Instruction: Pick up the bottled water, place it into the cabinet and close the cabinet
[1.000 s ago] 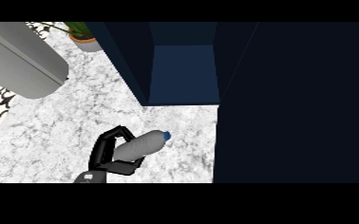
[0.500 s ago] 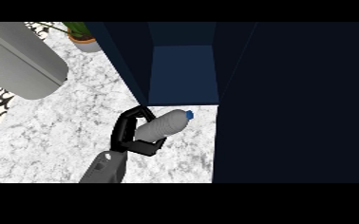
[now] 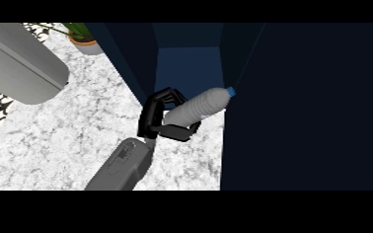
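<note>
Now, going from the left side, a large grey cylinder-shaped appliance [image 3: 29, 66] is lying on the white marbled counter [image 3: 80, 123], and a small potted green plant [image 3: 82, 38] is standing behind it. Near the middle, one black hand [image 3: 162, 121] is curling its fingers and thumb around the clear plastic water bottle with a blue cap [image 3: 198, 106], pinching its lower body. I cannot tell from this view alone which arm it is; it is coming in from the lower left. The bottle is tilting, its long axis pointing up and to the right, cap first, toward the open dark blue cabinet [image 3: 188, 64]. The cap is just at the cabinet's lower edge, beside the dark open door [image 3: 299, 108]. The other hand is not showing.
</note>
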